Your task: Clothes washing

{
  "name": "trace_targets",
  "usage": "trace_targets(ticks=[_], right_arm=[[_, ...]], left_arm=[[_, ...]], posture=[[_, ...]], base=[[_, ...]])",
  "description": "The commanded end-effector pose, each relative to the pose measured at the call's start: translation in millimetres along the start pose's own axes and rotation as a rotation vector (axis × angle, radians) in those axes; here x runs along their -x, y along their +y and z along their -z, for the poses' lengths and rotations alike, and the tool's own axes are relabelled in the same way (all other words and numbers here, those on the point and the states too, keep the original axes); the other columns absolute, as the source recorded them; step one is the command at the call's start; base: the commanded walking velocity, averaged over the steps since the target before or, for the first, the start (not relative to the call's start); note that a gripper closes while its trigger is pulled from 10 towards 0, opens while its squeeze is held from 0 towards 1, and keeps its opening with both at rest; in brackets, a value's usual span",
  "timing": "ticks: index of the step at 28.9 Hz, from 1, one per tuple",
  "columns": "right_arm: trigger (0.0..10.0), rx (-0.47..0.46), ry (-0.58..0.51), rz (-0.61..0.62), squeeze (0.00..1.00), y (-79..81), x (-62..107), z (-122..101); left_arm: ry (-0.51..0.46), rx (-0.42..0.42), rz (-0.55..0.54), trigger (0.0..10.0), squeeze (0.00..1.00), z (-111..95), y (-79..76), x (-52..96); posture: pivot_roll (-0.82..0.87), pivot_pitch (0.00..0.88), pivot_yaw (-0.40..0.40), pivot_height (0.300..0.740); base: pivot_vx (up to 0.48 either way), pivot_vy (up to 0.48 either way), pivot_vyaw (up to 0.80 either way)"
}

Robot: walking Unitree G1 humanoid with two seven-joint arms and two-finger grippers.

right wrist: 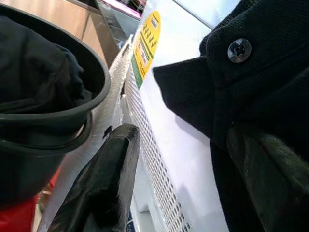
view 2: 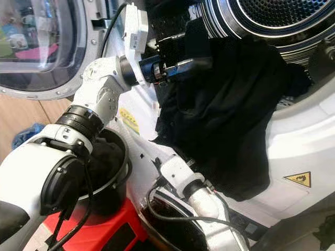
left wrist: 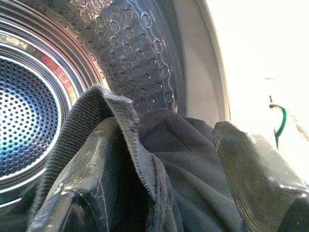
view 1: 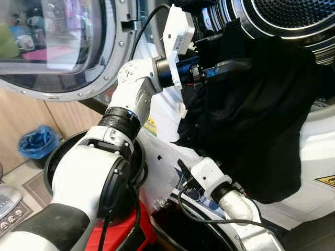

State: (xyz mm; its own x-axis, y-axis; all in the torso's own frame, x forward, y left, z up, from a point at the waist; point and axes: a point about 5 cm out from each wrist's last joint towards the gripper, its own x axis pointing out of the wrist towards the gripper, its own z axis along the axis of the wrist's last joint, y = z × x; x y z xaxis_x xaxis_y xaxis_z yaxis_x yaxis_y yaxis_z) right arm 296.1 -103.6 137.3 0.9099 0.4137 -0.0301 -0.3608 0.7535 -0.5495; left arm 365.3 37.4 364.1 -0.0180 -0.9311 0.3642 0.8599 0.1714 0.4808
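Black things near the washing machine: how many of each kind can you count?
Black garment hanging from the drum opening, the left claw open around it: 1
Black bucket with dark clothes inside: 1
Black-fingered claws, left and right claw: 2
Total: 4

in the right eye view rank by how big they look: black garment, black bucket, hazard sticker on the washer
1. black garment, hanging from the drum opening, the left gripper open around it
2. black bucket, partly hidden behind the left arm, so its full size is unsure
3. yellow hazard sticker, by far the smallest
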Motion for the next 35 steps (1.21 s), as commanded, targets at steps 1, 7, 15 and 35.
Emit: trace_targets(ticks=[1,7,15,35], right_arm=[[10.0,0.028,0.122,0.274,0.0,-59.2,-0.3,17.7],[10.0,0.075,0.036,0.393,0.0,-89.4,-13.5,-4.1],[10.0,-0.039,-0.08,0.382,0.0,-91.2,-27.2,-26.6],[10.0,-0.112,-0.134,0.305,0.0,-70.7,-39.8,-27.8]], left_arm=[[-0.022,0.002,0.067,10.0,0.0,-6.2,-2.9,-0.9],[0.041,0.072,0.308,10.0,0.0,6.0,-30.6,5.6],[0.03,-0.048,0.311,10.0,0.0,-14.5,-47.7,13.3],[0.047,0.355,0.449,10.0,0.0,-69.8,-99.7,74.3]], posture=[[0.05,0.098,-0.013,0.74],[0.05,0.1,-0.011,0.74],[0.07,0.108,-0.016,0.74],[0.1,0.124,-0.007,0.74]], base=[[0.0,0.0,0.0],[0.0,0.0,0.0],[0.0,0.0,0.0],[0.0,0.0,0.0]])
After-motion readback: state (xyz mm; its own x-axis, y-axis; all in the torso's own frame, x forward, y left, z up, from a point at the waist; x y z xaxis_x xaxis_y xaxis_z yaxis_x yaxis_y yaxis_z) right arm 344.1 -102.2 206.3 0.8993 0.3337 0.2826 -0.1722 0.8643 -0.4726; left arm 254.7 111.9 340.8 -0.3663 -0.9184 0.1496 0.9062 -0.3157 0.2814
